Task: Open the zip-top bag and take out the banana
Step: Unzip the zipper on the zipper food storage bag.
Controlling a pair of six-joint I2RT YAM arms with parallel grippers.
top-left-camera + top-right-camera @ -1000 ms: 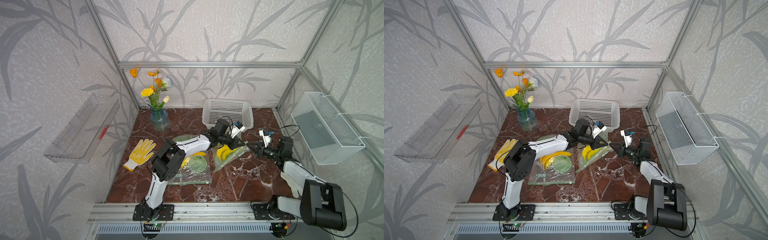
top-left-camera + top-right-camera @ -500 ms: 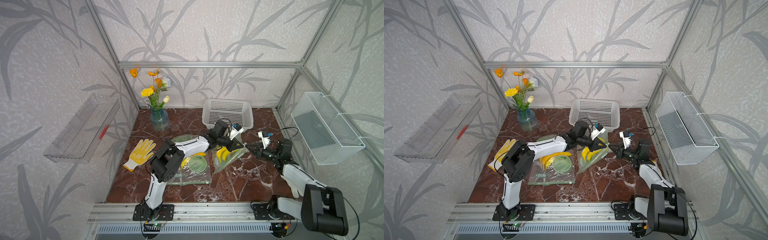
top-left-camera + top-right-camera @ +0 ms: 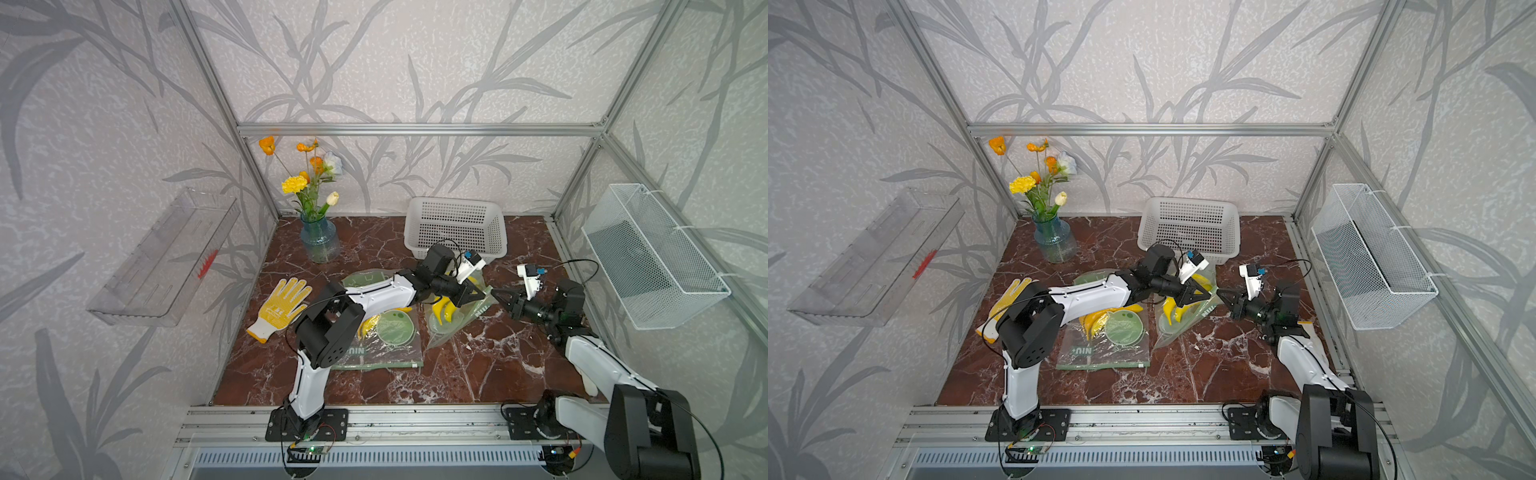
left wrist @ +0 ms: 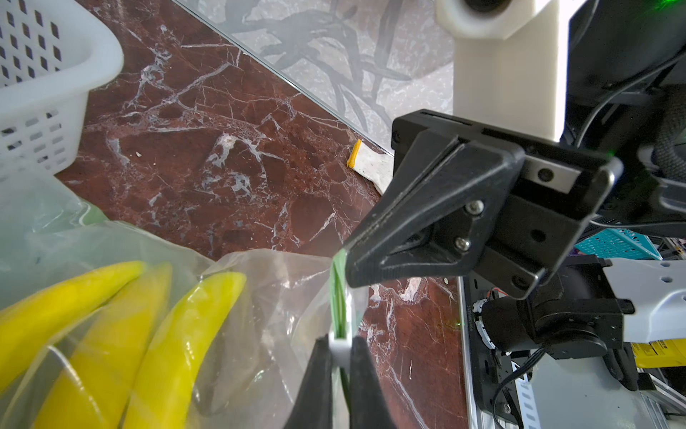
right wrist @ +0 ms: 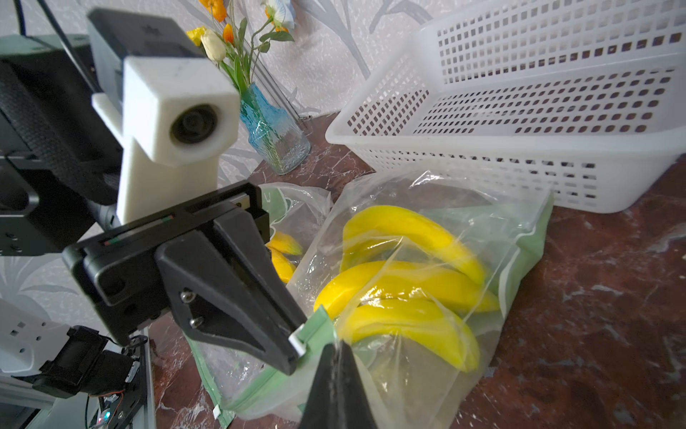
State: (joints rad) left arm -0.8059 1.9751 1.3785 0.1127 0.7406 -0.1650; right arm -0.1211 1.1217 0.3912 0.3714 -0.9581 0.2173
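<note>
A clear zip-top bag (image 3: 455,328) (image 3: 1177,328) with a green zip strip lies right of the table's middle, and the yellow banana bunch (image 3: 442,309) (image 5: 404,278) is inside it. My left gripper (image 4: 339,343) (image 3: 481,294) is shut on the white zip slider (image 4: 339,348) (image 5: 298,340) at the bag's top edge. My right gripper (image 5: 336,349) (image 3: 497,296) faces it tip to tip and is shut on the bag's film at the corner beside the slider. In the left wrist view the bananas (image 4: 178,334) show through the film (image 4: 267,297).
A second flat bag (image 3: 374,345) with bananas and a green disc lies under the left arm. A yellow glove (image 3: 280,305) is at the left, a blue vase of flowers (image 3: 319,241) at the back left. A white basket (image 3: 455,228) stands just behind the bag.
My left gripper has moved a little towards me. The right arm has shifted slightly, still holding the bag's corner.
</note>
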